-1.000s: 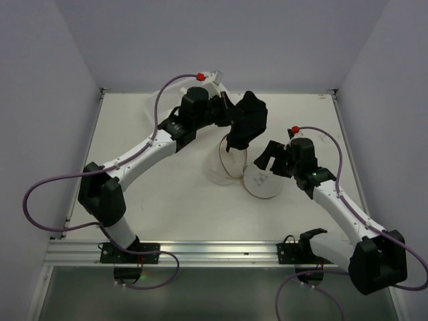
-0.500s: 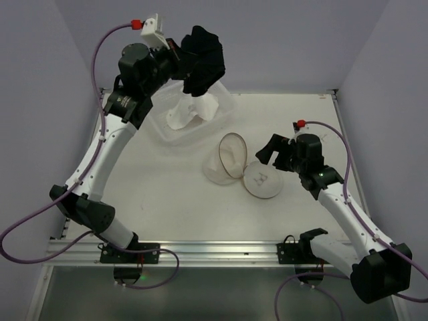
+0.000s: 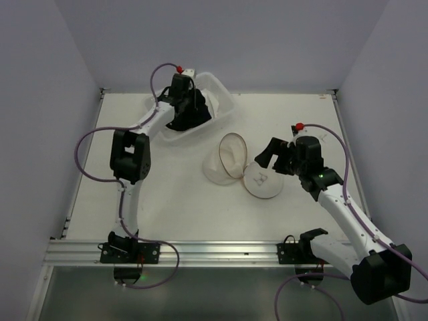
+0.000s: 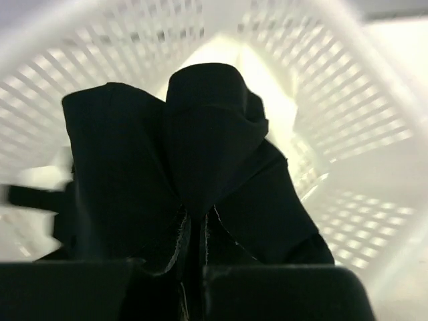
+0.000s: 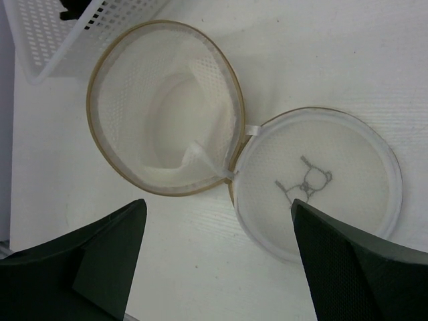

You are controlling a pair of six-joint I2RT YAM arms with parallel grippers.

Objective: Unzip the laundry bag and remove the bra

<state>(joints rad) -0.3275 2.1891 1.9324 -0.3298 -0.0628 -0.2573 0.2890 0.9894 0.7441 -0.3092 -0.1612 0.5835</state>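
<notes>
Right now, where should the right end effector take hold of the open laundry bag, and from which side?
Probably the tan rim of the laundry bag, on the side nearest the right end effector, from above, one finger inside and one outside: the mouth gapes upward, while the lid lies flat.

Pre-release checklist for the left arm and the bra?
1. Round white mesh laundry bag unzipped, lid flipped open: ok.
2. Bag interior empty of garment: ok.
3. Soft black fabric bra pinched in the left gripper: ok.
4. Bra inside the walls of the white plastic lattice basket: ok.
5. Bra resting on the basket floor: cannot tell.
6. Right gripper open, holding nothing: ok.
</notes>
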